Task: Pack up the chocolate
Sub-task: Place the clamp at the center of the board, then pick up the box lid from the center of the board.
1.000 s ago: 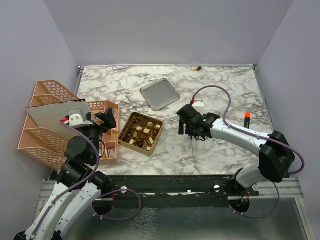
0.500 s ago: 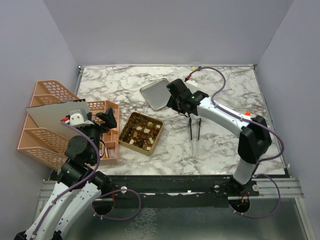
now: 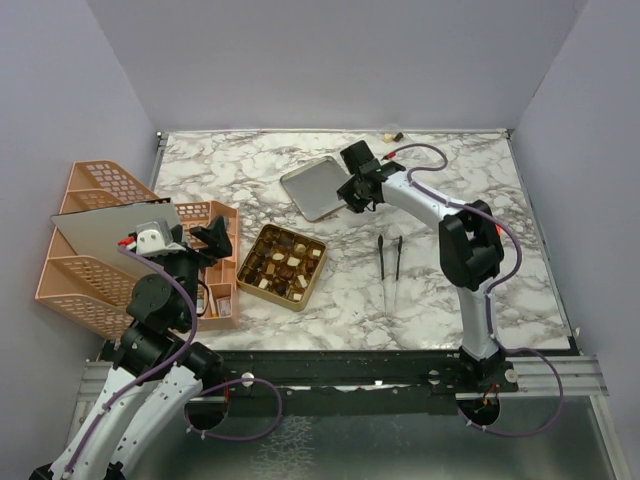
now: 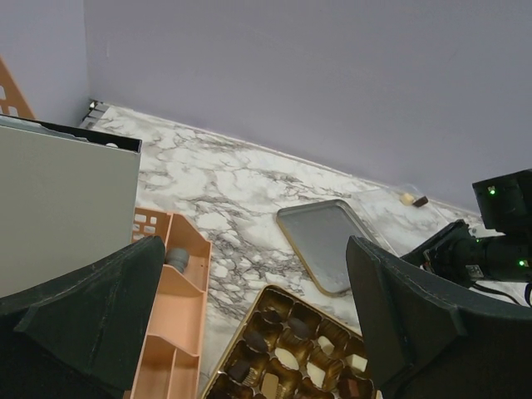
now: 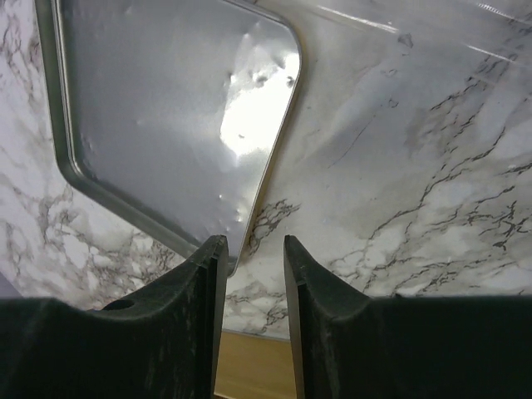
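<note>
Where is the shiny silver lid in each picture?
Top external: silver lid in the middle of the marble table, behind the chocolate box.
Left wrist: lid in the middle, beyond the box.
Right wrist: lid fills the upper left.
Shared landmark: the right tool, by one corner of the lid.

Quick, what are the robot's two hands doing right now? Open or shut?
Left gripper: wide open, holding nothing.
Right gripper: partly open at the silver lid's edge, gripping nothing yet.
</note>
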You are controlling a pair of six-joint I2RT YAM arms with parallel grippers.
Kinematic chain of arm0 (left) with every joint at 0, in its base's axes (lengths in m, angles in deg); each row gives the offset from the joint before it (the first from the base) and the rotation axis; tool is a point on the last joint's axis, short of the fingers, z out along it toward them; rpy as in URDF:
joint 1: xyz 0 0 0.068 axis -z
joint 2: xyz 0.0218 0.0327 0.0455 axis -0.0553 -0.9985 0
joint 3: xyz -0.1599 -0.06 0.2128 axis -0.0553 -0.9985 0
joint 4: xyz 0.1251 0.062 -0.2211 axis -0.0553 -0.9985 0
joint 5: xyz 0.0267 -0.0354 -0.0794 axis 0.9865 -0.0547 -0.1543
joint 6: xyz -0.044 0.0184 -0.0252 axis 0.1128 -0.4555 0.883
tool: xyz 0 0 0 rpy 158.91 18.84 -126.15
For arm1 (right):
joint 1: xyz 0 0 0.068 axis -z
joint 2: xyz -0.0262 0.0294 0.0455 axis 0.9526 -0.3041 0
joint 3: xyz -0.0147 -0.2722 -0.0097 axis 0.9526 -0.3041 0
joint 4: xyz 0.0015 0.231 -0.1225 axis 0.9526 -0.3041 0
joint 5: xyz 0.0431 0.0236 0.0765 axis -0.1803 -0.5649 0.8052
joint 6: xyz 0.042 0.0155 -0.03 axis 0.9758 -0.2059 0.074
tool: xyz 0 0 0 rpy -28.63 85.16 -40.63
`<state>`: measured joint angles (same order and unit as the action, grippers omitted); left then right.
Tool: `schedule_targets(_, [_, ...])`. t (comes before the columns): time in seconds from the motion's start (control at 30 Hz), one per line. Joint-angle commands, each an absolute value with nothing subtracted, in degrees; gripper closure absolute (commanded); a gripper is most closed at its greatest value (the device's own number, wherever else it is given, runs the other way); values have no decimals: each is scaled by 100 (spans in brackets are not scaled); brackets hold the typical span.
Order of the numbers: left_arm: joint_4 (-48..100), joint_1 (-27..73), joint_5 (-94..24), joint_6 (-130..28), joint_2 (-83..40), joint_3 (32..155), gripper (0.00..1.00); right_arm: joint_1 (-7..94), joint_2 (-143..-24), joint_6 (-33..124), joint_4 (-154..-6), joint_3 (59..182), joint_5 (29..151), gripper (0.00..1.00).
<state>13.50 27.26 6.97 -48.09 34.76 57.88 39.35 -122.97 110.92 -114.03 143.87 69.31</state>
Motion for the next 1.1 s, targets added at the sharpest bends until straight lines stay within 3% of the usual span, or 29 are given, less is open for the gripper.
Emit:
schedule_targets(0.0, [1406, 2698, 560, -4781, 3559, 5737, 1, 4088, -12642, 11801, -11427, 14605, 7338, 64])
schedule_targets(0.7, [1440, 2698, 604, -4816, 3524, 5722, 1, 4303, -13761, 12344, -12071, 15396, 7713, 67])
schedule_targets(1.07, [1450, 2698, 622, -4834, 3565, 5719, 1, 4303, -13948, 12275, -12260, 15554, 7646, 80])
